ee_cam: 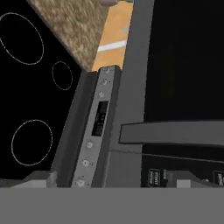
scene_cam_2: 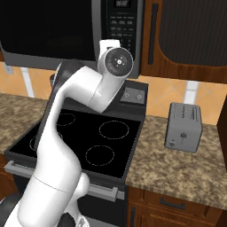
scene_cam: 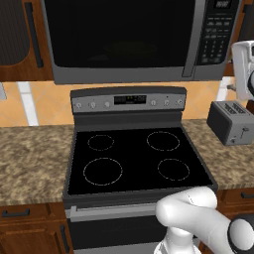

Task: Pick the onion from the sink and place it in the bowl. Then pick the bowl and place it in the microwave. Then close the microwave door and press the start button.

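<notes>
my claw [ee_cam: 112, 177] is spread wide, nothing in it, hanging by the microwave [scene_cam: 139, 39] above the stove [scene_cam: 136, 158]. its door [scene_cam: 119, 37] sits closed; the button panel [scene_cam: 217, 34] is stiff, wants one firm fingertip push.

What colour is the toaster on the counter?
Grey; the toaster shows best in the right base view.

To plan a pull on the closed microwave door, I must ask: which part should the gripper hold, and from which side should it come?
Probably the bar handle at the right edge of the microwave door, next to the button panel. It is long, narrow and vertical, so approach from the front with one finger on each side of it. The open gripper looks wide enough.
</notes>
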You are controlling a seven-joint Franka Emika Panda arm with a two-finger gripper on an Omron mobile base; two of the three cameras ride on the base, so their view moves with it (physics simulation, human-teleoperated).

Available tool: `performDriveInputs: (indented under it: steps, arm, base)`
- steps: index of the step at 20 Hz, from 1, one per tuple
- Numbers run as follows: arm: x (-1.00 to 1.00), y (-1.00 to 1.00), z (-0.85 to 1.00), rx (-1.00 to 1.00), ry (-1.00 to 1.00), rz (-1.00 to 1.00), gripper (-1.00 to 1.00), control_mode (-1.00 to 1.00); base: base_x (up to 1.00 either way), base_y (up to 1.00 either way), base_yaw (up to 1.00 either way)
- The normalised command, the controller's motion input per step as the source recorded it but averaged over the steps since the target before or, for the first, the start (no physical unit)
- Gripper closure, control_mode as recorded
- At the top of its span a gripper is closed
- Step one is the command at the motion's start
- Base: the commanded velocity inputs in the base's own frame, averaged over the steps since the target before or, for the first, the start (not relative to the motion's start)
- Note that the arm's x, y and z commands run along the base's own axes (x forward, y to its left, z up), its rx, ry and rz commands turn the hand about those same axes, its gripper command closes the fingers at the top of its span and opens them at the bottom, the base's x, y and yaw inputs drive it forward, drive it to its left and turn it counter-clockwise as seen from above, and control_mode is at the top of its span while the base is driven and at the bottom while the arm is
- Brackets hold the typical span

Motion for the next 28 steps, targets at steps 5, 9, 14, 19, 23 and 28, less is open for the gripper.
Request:
performDriveInputs:
  steps: [5, 9, 14, 19, 23, 28]
  arm:
    - [0.28, 0.25, -0.45, 0.23, 0.0, 0.03, -1.0, -1.0]
    - [0.41, -0.01, 0.0, 0.18, 0.0, 0.0, -1.0, -1.0]
    - [0.56, 0.0, 0.0, 0.13, 0.0, -0.01, -1.0, -1.0]
    - [0.35, -0.11, 0.0, 0.1, 0.0, 0.0, -1.0, -1.0]
    - [0.38, -0.12, 0.0, 0.09, 0.0, 0.0, -1.0, -1.0]
    - [0.46, -0.05, 0.0, 0.08, 0.01, 0.0, -1.0, -1.0]
  base:
    - [0.0, 0.0, 0.0]
    - [0.0, 0.0, 0.0]
    - [0.0, 0.0, 0.0]
    - [0.0, 0.0, 0.0]
    - [0.0, 0.0, 0.0]
    - [0.0, 0.0, 0.0]
